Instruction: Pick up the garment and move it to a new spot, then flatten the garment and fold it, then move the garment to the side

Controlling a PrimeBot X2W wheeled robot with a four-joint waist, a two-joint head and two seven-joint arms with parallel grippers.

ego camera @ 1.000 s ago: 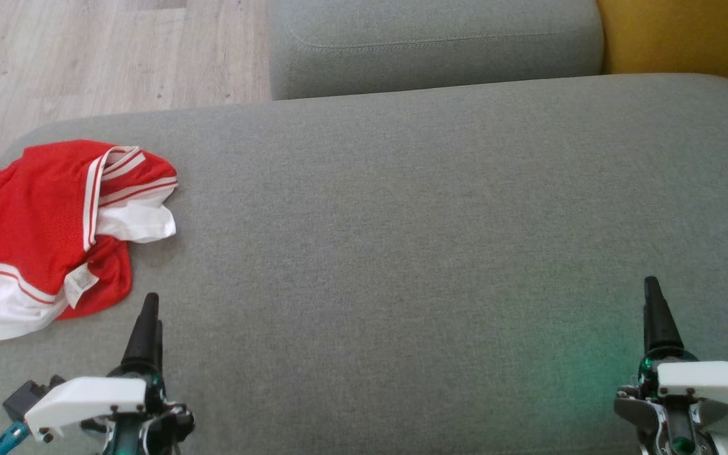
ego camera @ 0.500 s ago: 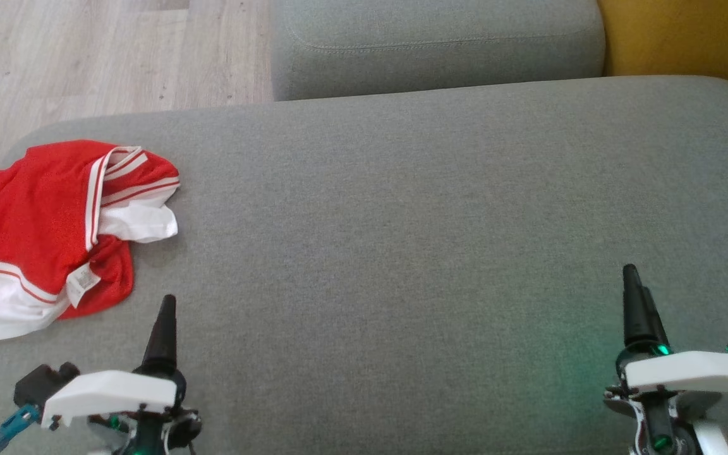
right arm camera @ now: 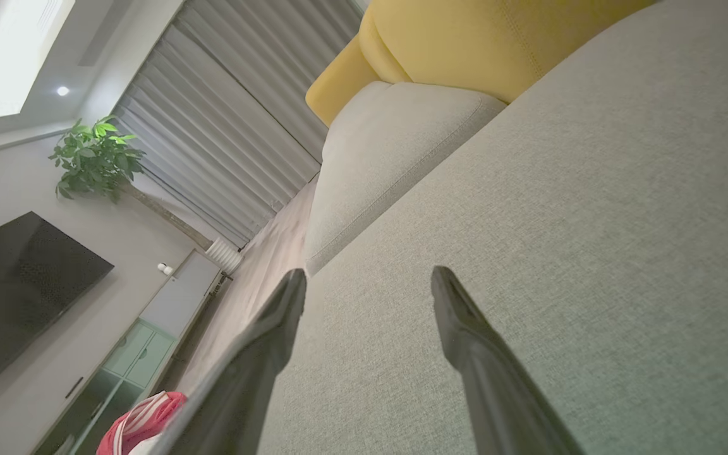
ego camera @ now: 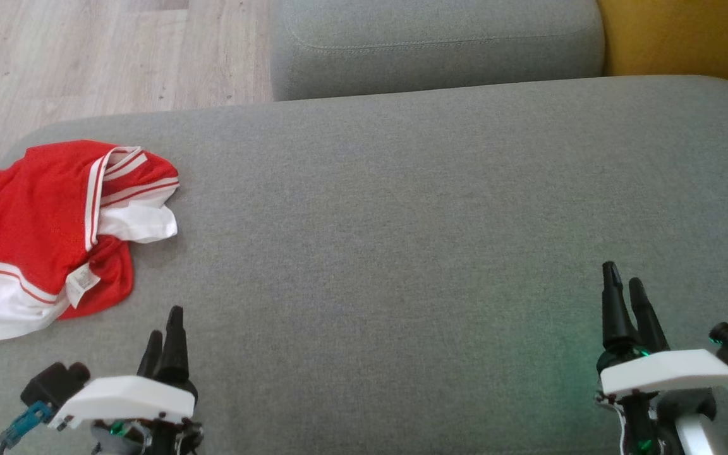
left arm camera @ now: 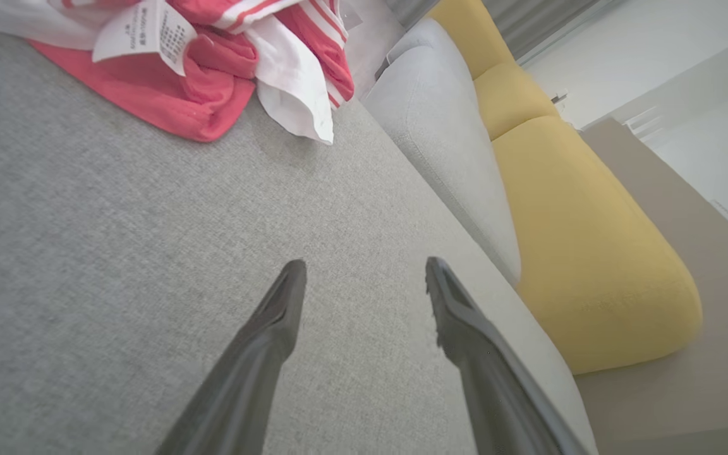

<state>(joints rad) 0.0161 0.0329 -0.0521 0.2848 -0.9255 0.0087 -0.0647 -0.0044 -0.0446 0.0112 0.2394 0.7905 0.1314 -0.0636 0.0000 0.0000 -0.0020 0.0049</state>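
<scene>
Red garment (ego camera: pixel 42 227) crumpled, white striped trim (label showing), unfolded.

Domestic living room. Centre of the head view: a broad grey upholstered sofa seat (ego camera: pixel 402 221). A second grey cushion (ego camera: pixel 433 44) lies at top centre, a yellow cushion (ego camera: pixel 686 38) at upper right, and pale wood-plank floor (ego camera: pixel 86 57) at upper left. Left edge: a crumpled red-and-white garment (ego camera: pixel 54 227) lies on the seat. Left half of the right wrist view: a dark wall-mounted television (right arm camera: pixel 16 291), a leafy potted plant (right arm camera: pixel 95 158), full-height grey curtains (right arm camera: pixel 244 114), a low cabinet (right arm camera: pixel 168 303) beneath the television, and a recessed ceiling spotlight (right arm camera: pixel 62 91) at upper left.
</scene>
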